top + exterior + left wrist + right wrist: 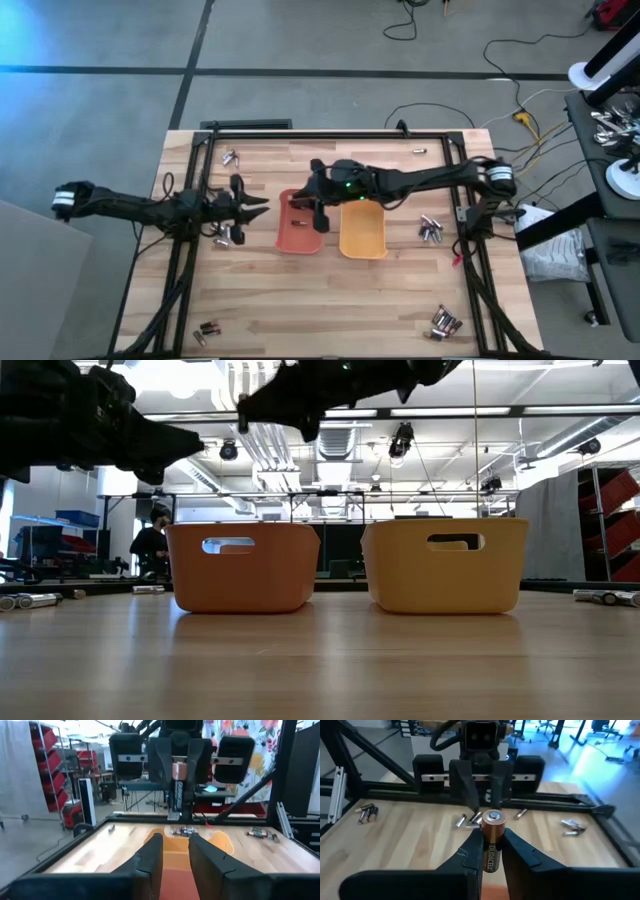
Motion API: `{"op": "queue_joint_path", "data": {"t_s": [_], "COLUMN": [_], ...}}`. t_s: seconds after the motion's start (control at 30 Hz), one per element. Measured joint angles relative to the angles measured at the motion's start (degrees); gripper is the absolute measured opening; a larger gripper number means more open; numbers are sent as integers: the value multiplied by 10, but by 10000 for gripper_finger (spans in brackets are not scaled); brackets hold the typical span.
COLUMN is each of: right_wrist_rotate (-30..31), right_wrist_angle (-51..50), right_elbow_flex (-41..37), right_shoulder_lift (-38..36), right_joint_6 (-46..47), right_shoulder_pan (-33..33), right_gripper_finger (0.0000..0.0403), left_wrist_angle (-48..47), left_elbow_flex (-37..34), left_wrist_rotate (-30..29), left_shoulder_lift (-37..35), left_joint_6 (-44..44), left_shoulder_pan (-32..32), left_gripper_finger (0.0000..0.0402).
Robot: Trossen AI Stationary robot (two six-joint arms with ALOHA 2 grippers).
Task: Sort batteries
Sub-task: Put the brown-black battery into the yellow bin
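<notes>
Right gripper clamps a copper-topped battery above the orange tray. Left gripper just beside it, open, empty. Risk: battery released off-centre lands on the counter or in the yellow tray.

Two dark, slender arms with white bands at the ends away from the grippers; a green light glows on the right pincer.

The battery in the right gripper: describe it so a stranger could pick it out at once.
Start at the orange tray in the middle of the wooden table. Above it hangs the right gripper, shut on a battery. Unlike the cells lying loose on the table, this one is held in the air, copper top over a dark body.
</notes>
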Motion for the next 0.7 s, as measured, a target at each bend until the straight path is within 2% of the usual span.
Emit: {"op": "queue_joint_path", "data": {"t_s": [0.17,0.37,0.53,0.7], "right_wrist_rotate": [0,2,2,2], "right_wrist_angle": [50,90,96,95], "right_elbow_flex": [8,6,7,6], "right_shoulder_lift": [26,56,58,62], "right_joint_6": [18,25,25,44], "right_shoulder_pan": [5,5,4,3], "right_gripper_finger": [43,43,43,43], "left_wrist_angle": [12,53,78,78], "left_elbow_flex": [3,4,9,38], "left_wrist_rotate": [-26,11,13,13], "left_shoulder_lift": [30,69,110,161], "left_joint_6": [10,10,-18,-28], "left_shoulder_pan": [0,0,0,0], "left_gripper_finger": [112,127,134,162]}}
